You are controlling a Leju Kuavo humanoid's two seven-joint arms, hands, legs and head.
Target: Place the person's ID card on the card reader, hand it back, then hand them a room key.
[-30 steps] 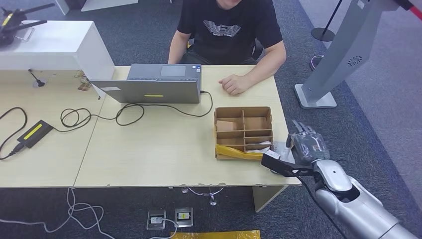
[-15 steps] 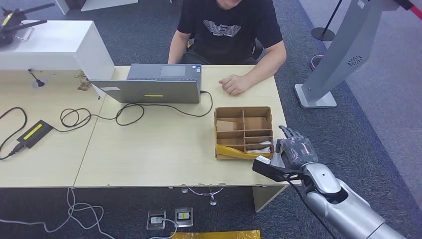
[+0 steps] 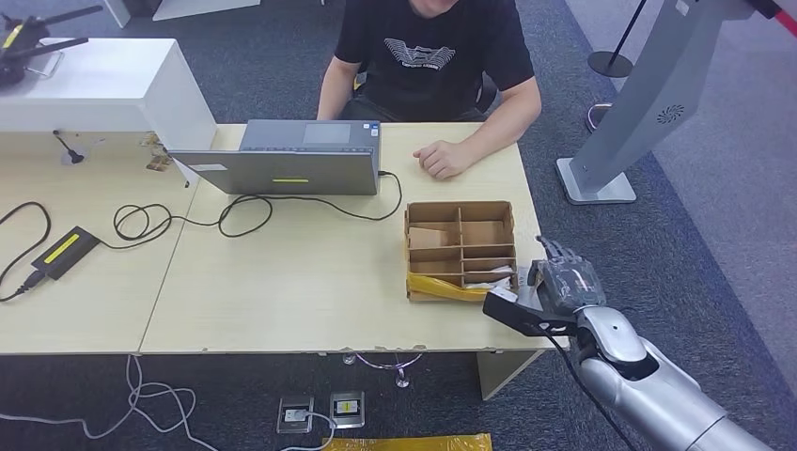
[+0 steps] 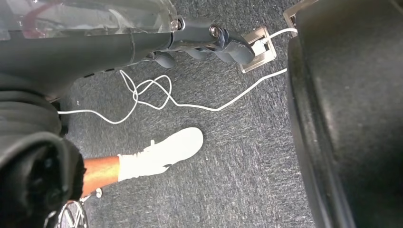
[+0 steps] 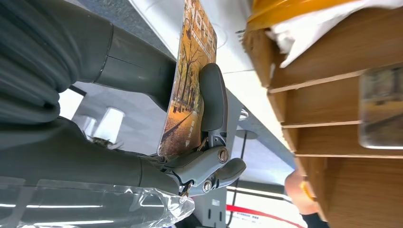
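My right hand [image 3: 562, 287] hovers over the table's front right corner, just right of the cardboard divider box [image 3: 411, 254]. In the right wrist view this hand [image 5: 119, 66] pinches a room key card [image 5: 187, 85] printed with autumn trees between thumb and a finger [image 5: 212, 97], beside the box [image 5: 323, 76]. Something white [image 5: 380, 107] lies in a box compartment. The black power adapter [image 3: 64, 250] with a yellow stripe sits far left. The person's hand [image 3: 442, 160] rests on the table's far edge. My left hand [image 4: 209, 40] hangs above the carpet, holding nothing.
A grey laptop [image 3: 291, 160] stands in front of the seated person, with cables [image 3: 188, 221] trailing left across the wooden table [image 3: 310, 291]. A white cabinet [image 3: 103, 85] is at the back left. A grey stand [image 3: 639, 113] rises on the right.
My right hand shifted a little left toward the box, then eased slightly back right. The person's hand has stayed put.
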